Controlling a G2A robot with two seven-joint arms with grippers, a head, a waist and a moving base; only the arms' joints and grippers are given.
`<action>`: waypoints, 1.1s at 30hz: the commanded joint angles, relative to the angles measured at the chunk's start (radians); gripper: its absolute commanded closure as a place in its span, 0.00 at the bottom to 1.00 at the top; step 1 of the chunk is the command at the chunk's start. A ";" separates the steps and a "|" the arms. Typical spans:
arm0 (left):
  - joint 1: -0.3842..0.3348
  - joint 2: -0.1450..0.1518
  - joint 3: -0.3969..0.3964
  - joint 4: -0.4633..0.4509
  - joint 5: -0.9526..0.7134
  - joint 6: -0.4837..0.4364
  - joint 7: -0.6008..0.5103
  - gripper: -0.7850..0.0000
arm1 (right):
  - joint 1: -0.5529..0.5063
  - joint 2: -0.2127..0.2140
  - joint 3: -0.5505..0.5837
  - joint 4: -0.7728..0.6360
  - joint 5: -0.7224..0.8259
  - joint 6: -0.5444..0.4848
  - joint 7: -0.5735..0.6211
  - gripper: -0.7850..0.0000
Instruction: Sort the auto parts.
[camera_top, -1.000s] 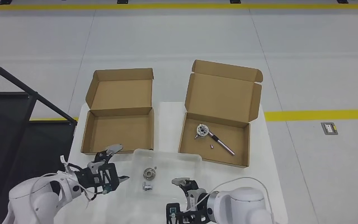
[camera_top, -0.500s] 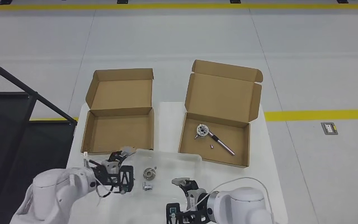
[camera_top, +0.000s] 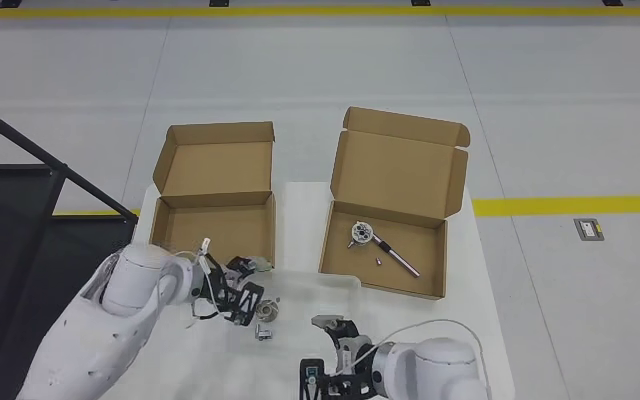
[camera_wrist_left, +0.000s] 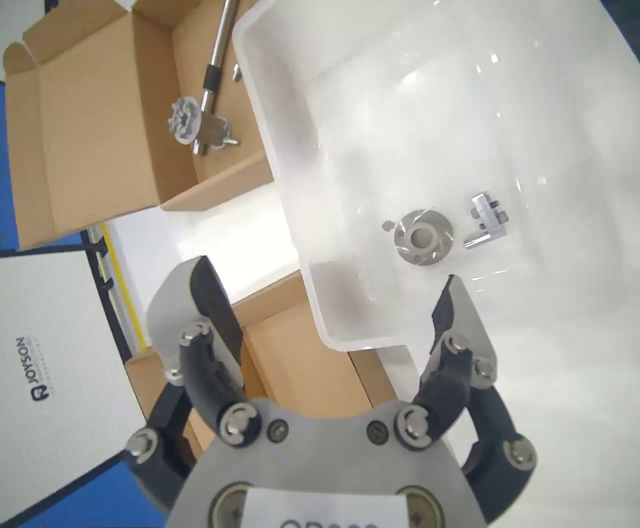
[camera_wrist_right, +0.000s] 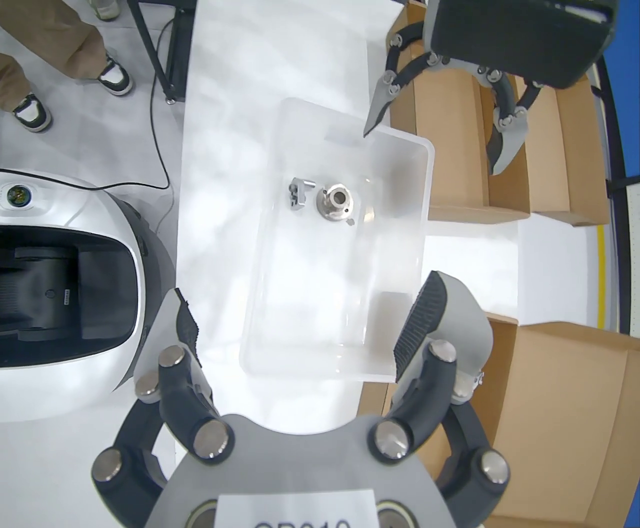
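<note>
Two parts are lying in the clear tray (camera_top: 300, 274) on the tabletop (camera_top: 300, 220): a round flange (camera_top: 266, 309), sitting flat with its bore facing up, and just beside it on the robot's side, a small bracket (camera_top: 263, 332). In the right box (camera_top: 400, 170) a gear-headed rod (camera_top: 388, 252) is lying diagonally, its shaft pointing at the near right corner. The left hand (camera_wrist_left: 327, 285) is hovering spread, gripping nothing, over the tray's left end, having swung in from the tabletop's left edge. The right hand (camera_wrist_right: 305, 315) is staying spread by the tray's near right end.
</note>
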 joint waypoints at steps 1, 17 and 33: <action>-0.047 0.005 0.067 0.015 -0.026 0.000 0.002 0.00 | -0.035 0.005 0.020 -0.033 -0.031 0.049 0.027 0.00; -0.158 0.039 0.242 0.032 -0.114 0.000 0.002 0.00 | -0.108 0.018 0.071 -0.105 -0.067 0.110 0.077 0.00; -0.303 0.037 0.535 0.155 -0.299 0.000 -0.085 0.00 | -0.108 0.018 0.071 -0.105 -0.067 0.110 0.077 0.00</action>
